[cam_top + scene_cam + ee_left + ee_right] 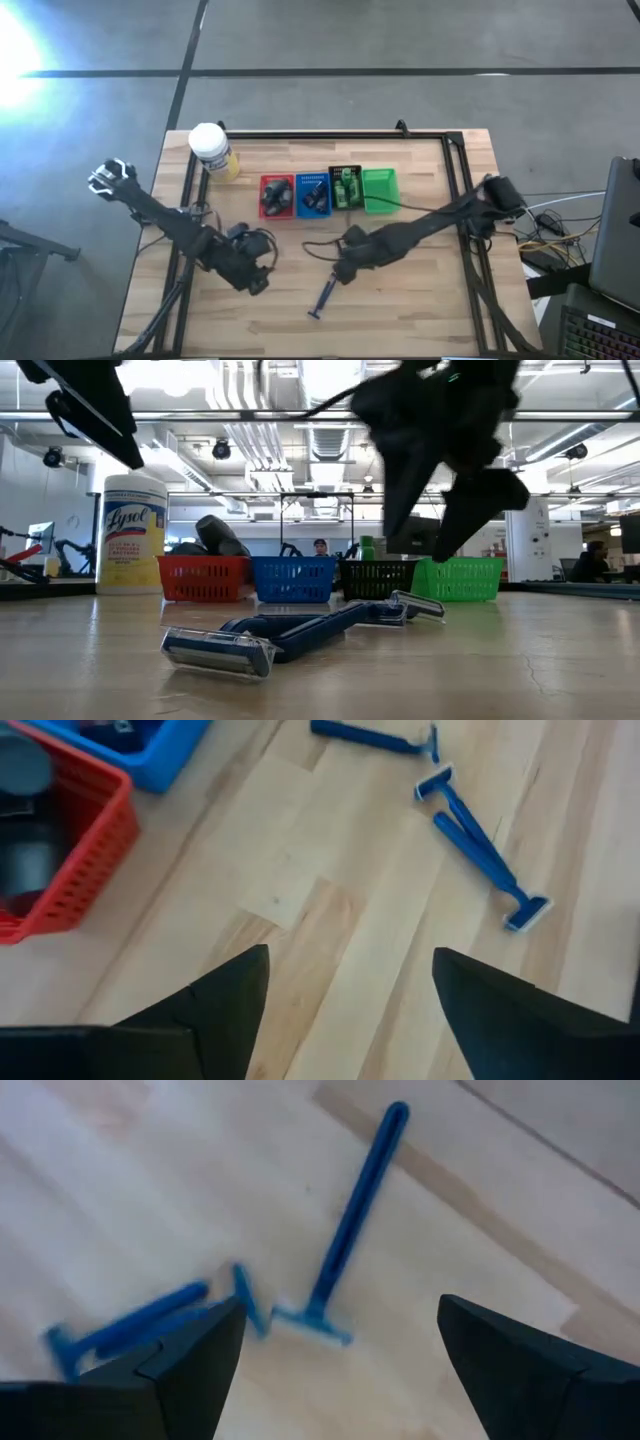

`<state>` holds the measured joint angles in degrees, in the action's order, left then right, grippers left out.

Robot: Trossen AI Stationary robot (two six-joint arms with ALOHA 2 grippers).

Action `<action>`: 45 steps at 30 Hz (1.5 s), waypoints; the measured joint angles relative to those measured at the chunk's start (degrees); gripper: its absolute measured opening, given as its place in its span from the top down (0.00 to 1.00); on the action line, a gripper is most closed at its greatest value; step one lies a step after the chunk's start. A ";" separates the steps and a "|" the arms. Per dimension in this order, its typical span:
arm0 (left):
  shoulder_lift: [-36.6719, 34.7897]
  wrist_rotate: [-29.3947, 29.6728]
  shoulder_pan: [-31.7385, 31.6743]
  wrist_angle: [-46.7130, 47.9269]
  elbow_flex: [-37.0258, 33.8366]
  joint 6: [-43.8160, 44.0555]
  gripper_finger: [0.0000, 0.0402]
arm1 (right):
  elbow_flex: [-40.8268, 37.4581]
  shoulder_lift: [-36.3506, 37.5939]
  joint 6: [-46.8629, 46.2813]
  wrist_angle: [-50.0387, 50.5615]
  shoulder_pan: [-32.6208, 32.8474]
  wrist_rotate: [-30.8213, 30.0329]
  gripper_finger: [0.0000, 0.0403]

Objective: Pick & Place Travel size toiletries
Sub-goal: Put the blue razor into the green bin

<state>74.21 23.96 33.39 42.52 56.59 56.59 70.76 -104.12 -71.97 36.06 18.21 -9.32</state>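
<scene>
On the bench [420, 310], front centre, three blue razors [325, 297] lie loose, well short of the tray row [328, 193]. Right gripper [343, 272] hovers just above them, jaws open and empty. Judged step: approach to pick. Next move calls for descending and centring over one handle. Left gripper [256, 281] moves nearby, jaws open, arm angled low.

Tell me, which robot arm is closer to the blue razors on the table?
The right. The right gripper hangs open just above the blue razors, fingers spread over them. The left gripper is farther off to their side, also open, nearer the red tray.
</scene>
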 joint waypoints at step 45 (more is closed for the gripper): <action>-28.93 10.78 1.11 -1.64 -10.14 -18.21 0.30 | 18.10 2.05 -7.52 31.44 -11.63 -2.40 0.95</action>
<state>45.27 34.74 34.50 40.89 46.46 38.38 88.86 -102.07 -79.50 67.50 6.58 -11.72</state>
